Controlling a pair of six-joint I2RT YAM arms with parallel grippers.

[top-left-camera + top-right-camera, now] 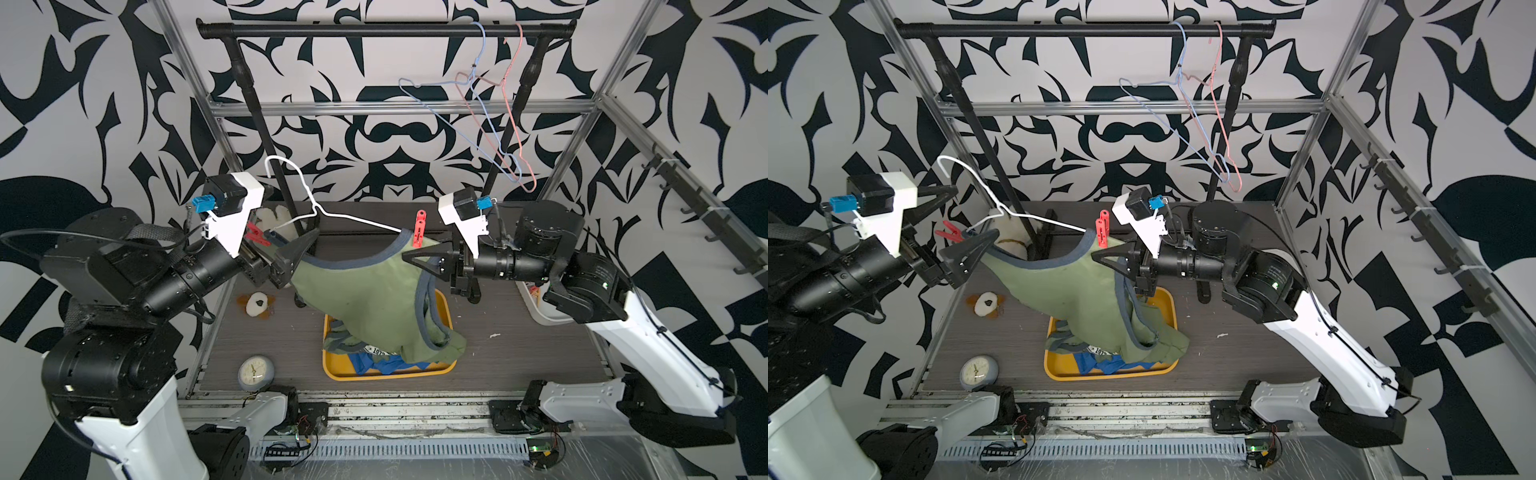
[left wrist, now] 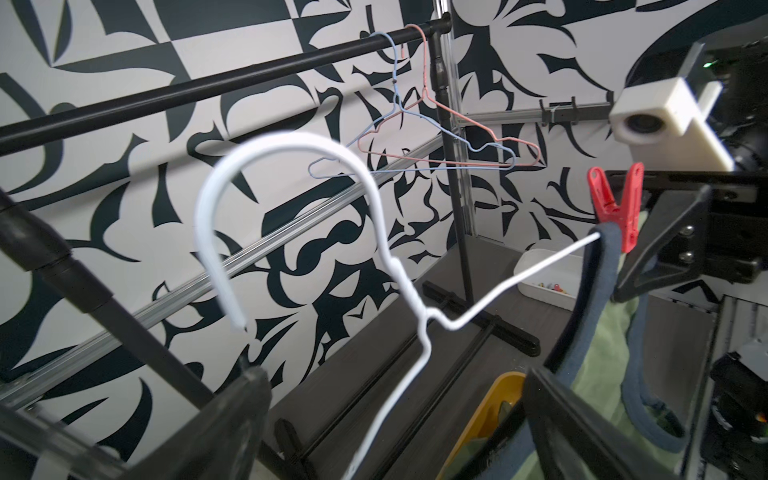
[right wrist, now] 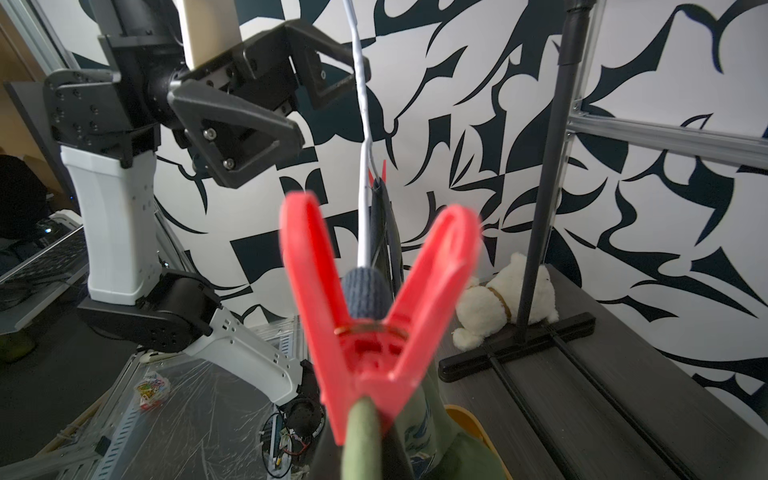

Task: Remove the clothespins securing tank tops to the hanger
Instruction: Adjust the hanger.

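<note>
1. A white wire hanger hangs tilted in the air above a dark table, with its hook toward the left arm.
2. An olive-green tank top with grey trim is draped on the hanger. Its lower end lies bunched on a yellow tray directly below.
3. Two red clothespins fix the tank top to the hanger, one at each shoulder.
4. The left pin sits at the shoulder nearest the left arm and points out sideways.
5. The right pin stands upright on the other strap, close in front of the right wrist camera.
6. The left gripper has its jaws spread wide. The hanger's neck and the left pin lie between its fingers. Whether either finger touches them cannot be told.
7. The right gripper has its jaws pressed together, pinching the tank top's shoulder just below the right pin. Whether the wire is also in that grip cannot be told.
8. The tray also holds a second green top and a blue top, heaped together.
9. A small clock lies on the table near the left arm's base, and a white plush toy lies by the foot of the black clothes rail.
</note>
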